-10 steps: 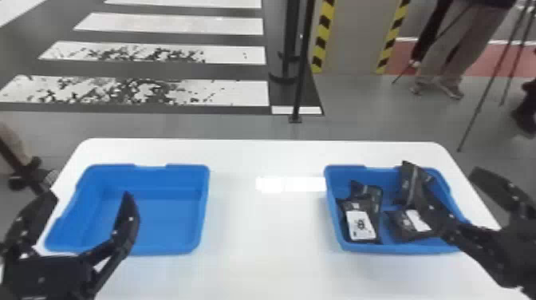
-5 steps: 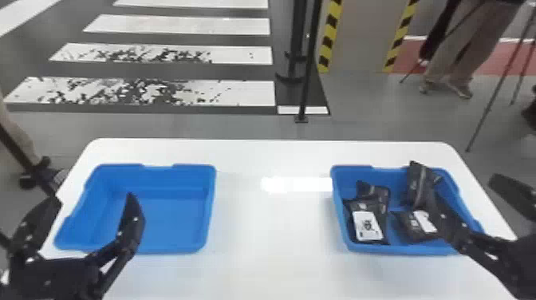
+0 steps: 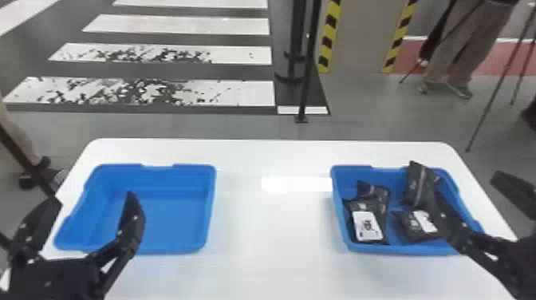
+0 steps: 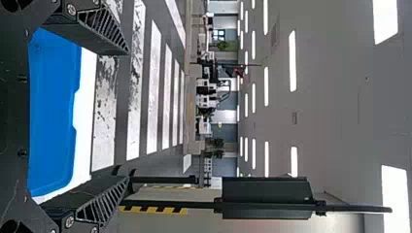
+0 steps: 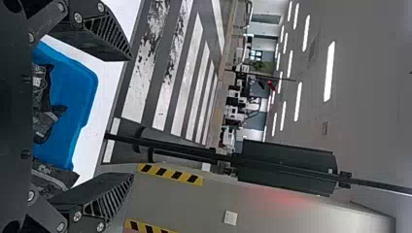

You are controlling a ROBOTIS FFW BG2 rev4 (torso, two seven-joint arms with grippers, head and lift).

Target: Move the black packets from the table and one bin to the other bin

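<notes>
Packets (image 3: 367, 225) lie in the right-hand bin (image 3: 393, 249), below and somewhat left of the nearer, right gripper (image 5: 131, 117), whose fingers stand wide apart around nothing, so the coming grasp likely calls for lowering.

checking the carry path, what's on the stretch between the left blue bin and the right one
White tabletop with a bright reflection lies between the left bin and the right bin, as the head view shows.

A large indoor hall is surrounding the white table (image 3: 255, 239); crosswalk stripes (image 3: 179, 24) are lying beyond it, strip lights (image 4: 293, 60) shining above.
</notes>
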